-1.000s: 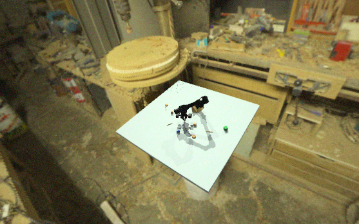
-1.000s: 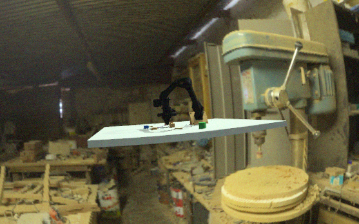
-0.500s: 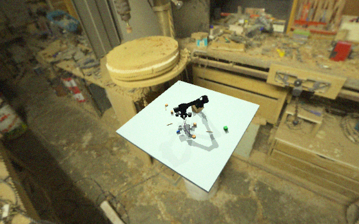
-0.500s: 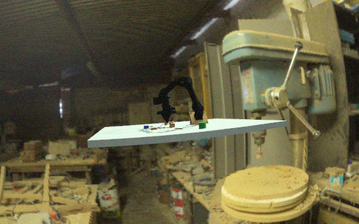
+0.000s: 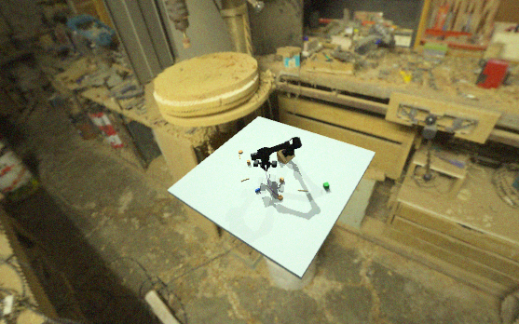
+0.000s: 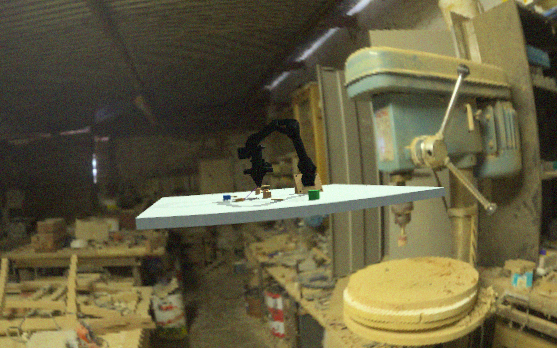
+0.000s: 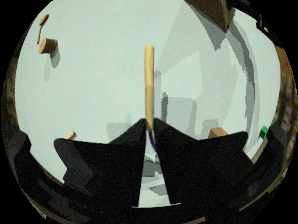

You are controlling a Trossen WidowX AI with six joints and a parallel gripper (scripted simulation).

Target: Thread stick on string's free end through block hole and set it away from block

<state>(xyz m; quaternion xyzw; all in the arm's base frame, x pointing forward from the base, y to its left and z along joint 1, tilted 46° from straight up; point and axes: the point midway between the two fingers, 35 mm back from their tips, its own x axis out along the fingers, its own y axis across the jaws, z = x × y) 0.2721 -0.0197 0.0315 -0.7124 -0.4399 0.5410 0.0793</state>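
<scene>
My gripper [image 5: 266,168] [image 6: 258,187] [image 7: 149,121] is shut on the stick and holds it a little above the table [image 5: 213,186]. The stick [image 7: 149,75] points straight ahead of the fingertips in the wrist view, its rear end between them. The purple string [image 7: 152,141] [image 6: 251,194] hangs from that end and slants down toward the table. A low round wooden piece [image 5: 279,197] [image 6: 239,200], probably the button, lies at that side. A small wooden block [image 5: 281,180] [image 6: 267,194] [image 7: 217,132] stands beside the gripper; no hole can be made out in it.
A green piece [image 5: 326,185] [image 6: 314,195] and a blue piece [image 5: 257,190] [image 6: 226,198] stand on the table. Loose sticks [image 5: 245,180] [image 5: 302,190] lie on both sides. Small wooden pieces [image 5: 240,152] [image 7: 48,46] lie farther off. A larger wooden piece [image 5: 286,158] [image 7: 212,12] is by the arm's base.
</scene>
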